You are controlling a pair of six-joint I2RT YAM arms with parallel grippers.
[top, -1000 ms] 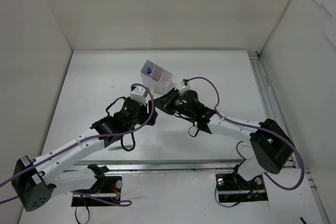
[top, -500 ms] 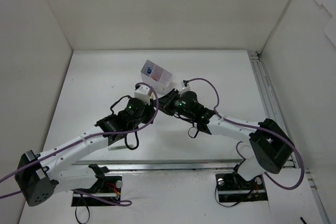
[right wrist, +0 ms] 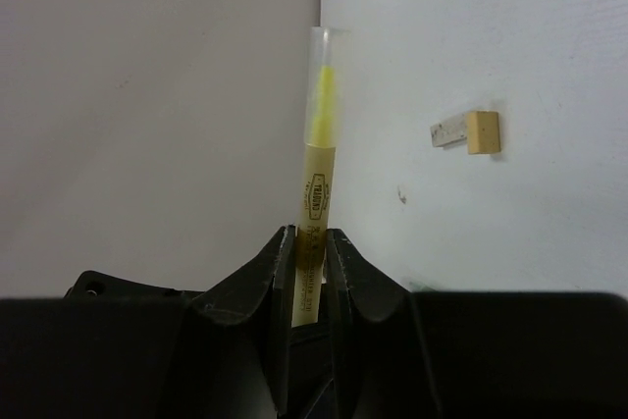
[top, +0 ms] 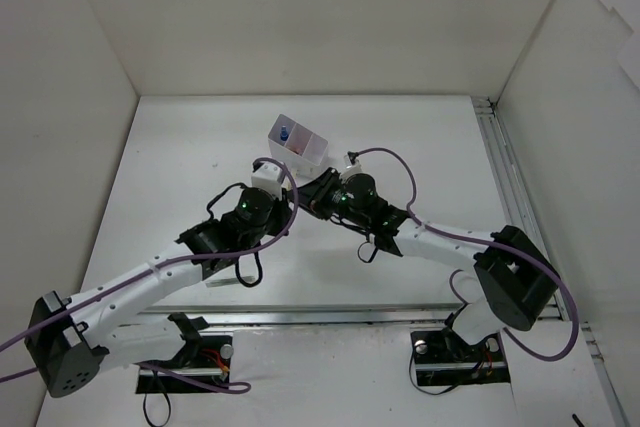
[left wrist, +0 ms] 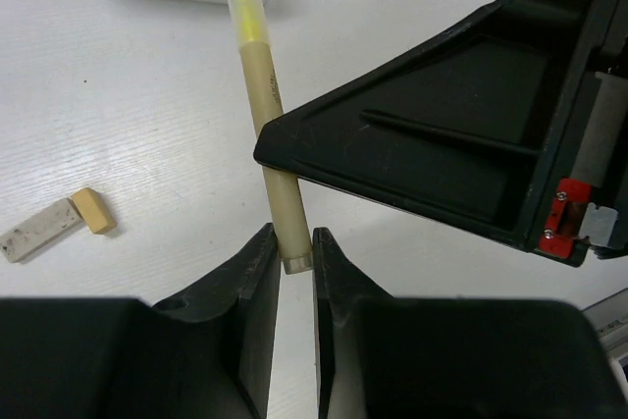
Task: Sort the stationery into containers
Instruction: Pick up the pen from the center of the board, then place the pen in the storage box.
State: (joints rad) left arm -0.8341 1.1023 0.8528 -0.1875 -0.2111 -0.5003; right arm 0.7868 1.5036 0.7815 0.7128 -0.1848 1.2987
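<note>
Just short of the compartment box [top: 298,144], a handover is under way. The yellow highlighter [left wrist: 260,76] points cap-first at the box. Left claw [left wrist: 294,239] is pinched on its butt end, and right claw [right wrist: 309,239] is closed on the barrel too. My read of the next move: one claw must release before the other can drop it in. Tan eraser [left wrist: 93,211] lies unsorted on the counter [left wrist: 128,115].

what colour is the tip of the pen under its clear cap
Bright yellow; the pen has a beige barrel. Clearest in the right wrist view.
</note>
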